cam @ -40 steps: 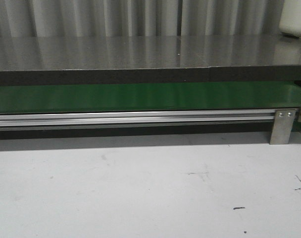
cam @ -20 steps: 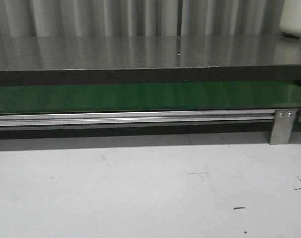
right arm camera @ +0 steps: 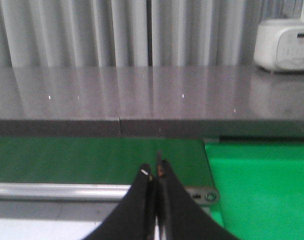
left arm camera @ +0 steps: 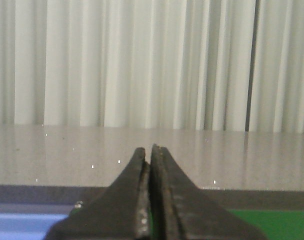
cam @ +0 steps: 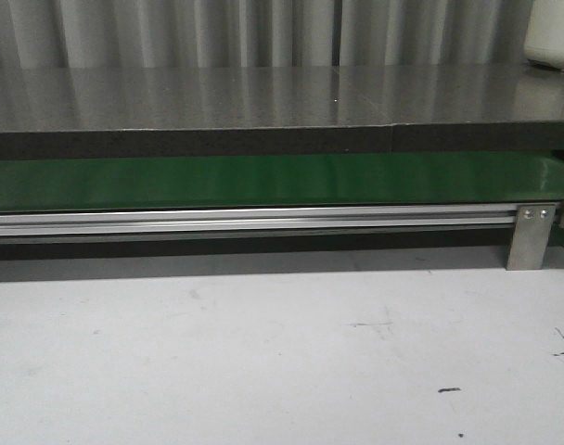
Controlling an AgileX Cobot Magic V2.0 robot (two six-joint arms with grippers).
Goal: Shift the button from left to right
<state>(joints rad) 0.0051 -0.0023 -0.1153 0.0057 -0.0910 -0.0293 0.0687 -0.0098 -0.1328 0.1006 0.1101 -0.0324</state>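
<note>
The button is not in any view. In the left wrist view my left gripper (left arm camera: 148,151) is shut with nothing between its black fingers; it points over a grey table top toward a white curtain. In the right wrist view my right gripper (right arm camera: 154,169) is also shut and empty, above the green conveyor belt (right arm camera: 92,155) and its aluminium rail (right arm camera: 57,191). Neither gripper shows in the front view.
The front view shows white table (cam: 263,352), the aluminium rail (cam: 245,221) with a bracket (cam: 531,236), the green belt (cam: 263,181) and a dark grey table top (cam: 263,97) behind. A bright green bin (right arm camera: 262,185) sits at the belt's right end. A white appliance (right arm camera: 284,45) stands at the back right.
</note>
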